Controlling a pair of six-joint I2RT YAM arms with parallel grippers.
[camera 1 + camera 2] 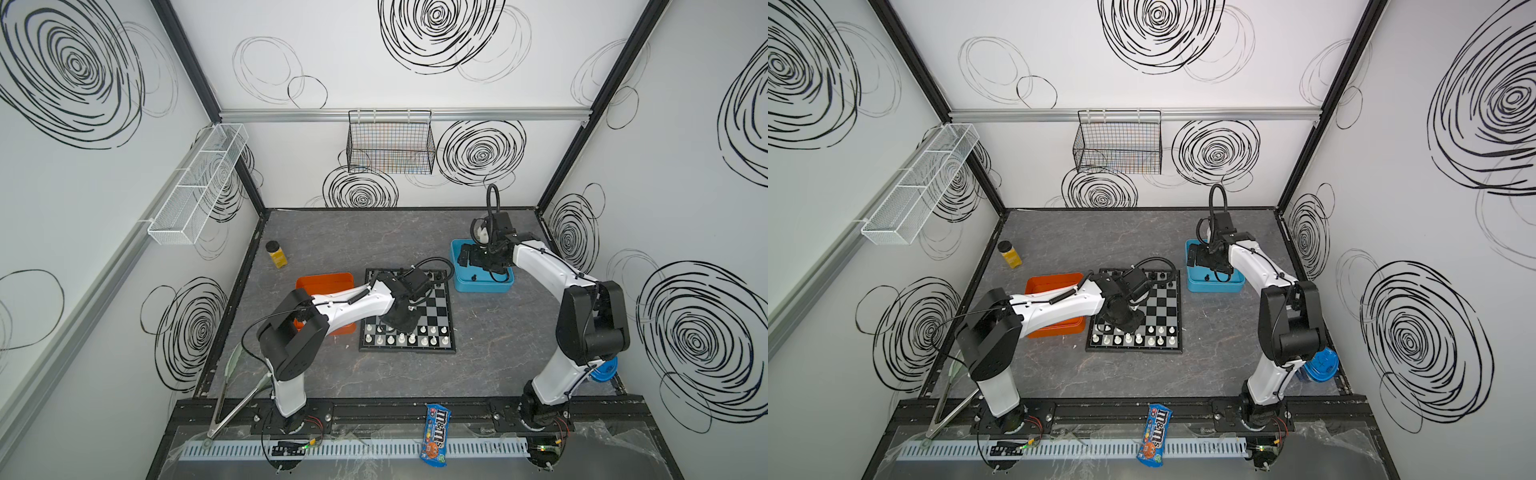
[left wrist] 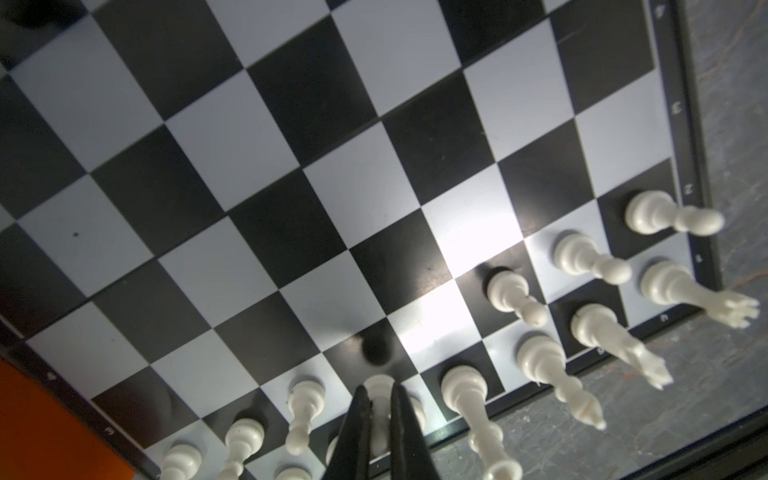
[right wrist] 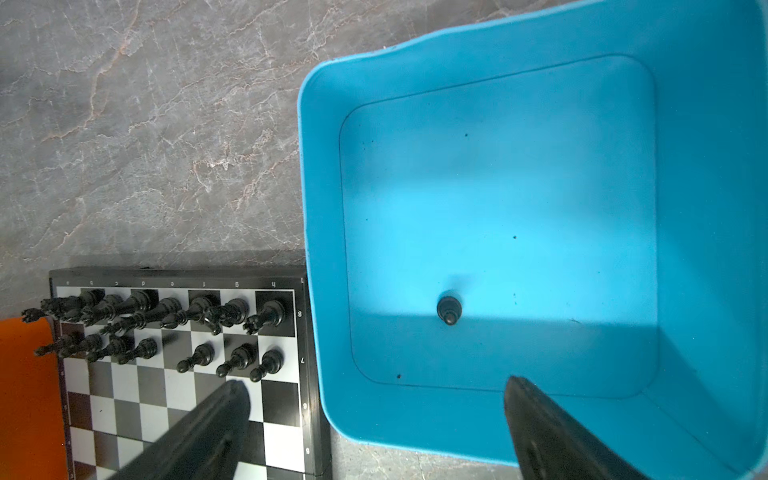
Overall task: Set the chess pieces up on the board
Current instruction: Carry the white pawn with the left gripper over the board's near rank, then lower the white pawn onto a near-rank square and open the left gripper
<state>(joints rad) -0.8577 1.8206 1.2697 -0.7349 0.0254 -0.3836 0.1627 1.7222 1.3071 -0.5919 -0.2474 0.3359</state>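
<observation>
The left jaws were pressed onto the stem of a white pawn (image 2: 379, 415), held upright with its long axis pointing straight down and its round base over the near side of the board (image 2: 291, 166), at the white pawn row. Whether the base touched the surface could not be told, though a round shadow on the dark square just beyond it suggested it hung clear. That dark square and the glare-lit light one beside it looked like the only bare squares in that row. The drop therefore probably turned on carrying the base a little farther in from the back rank before letting go. A neighbouring white pawn (image 2: 305, 409) stood near on one side and a tall back-rank piece (image 2: 461, 386) just beside the jaws on the other, so a sideways swing risked toppling either. Across the bench (image 1: 415, 386), the right jaws hung spread wide above the blue tray (image 3: 324, 208), which sat just beside the board's far corner. A lone black pawn (image 3: 449, 309) stood upright on the tray floor, ahead of the fingertips and roughly between their lines, far nearer this arm than the left. The row of black pawns (image 3: 239, 357) showed one bare square. The orange tray (image 1: 324, 280) lay just beside the board on the left arm's side
</observation>
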